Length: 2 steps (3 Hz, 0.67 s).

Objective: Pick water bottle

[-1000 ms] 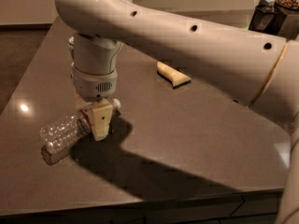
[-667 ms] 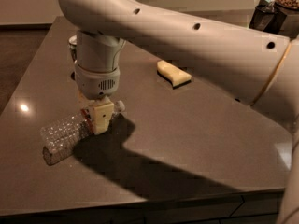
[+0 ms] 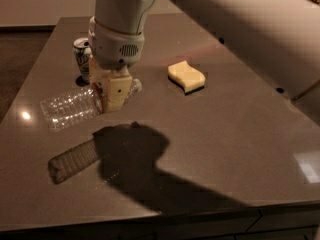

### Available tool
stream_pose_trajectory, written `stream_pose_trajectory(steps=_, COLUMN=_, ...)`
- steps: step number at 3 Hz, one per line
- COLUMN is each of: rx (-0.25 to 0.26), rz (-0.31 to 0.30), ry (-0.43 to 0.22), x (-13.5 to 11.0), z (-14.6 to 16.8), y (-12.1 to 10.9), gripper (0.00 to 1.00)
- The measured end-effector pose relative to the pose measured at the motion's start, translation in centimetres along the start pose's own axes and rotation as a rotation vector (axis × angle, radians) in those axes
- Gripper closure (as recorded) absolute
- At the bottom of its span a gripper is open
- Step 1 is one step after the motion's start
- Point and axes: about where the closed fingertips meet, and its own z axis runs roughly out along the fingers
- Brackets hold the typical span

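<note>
The water bottle (image 3: 70,106) is clear ribbed plastic and lies level, with its cap end pointing right (image 3: 136,85). My gripper (image 3: 113,103) reaches down from the arm and is shut on the bottle near its label end. A cream finger (image 3: 119,90) covers the label. The bottle hangs above the grey table (image 3: 225,134), and its shadow (image 3: 74,160) falls well apart from it, nearer the front edge.
A green-and-white soda can (image 3: 82,57) stands upright just behind the gripper, at the back left. A yellow wavy sponge (image 3: 186,76) lies to the right. My arm spans the top right of the view. The table's front edge runs along the bottom.
The gripper has closed on the bottle and raised it off the table. The bottle's shadow now lies separate below it, and the soda can has come into sight behind the wrist.
</note>
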Motion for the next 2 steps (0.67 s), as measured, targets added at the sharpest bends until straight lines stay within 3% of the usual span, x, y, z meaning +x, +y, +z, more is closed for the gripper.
stream_pose_trajectory(steps=1, rx=0.086, rz=-0.052, ry=-0.058, x=-1.57, z=-6.12, y=-0.88, gripper=1.00)
stream_pose_trajectory(steps=2, rx=0.116, rz=-0.054, ry=-0.066, x=-1.93, z=-6.27, y=-1.62, gripper=1.00)
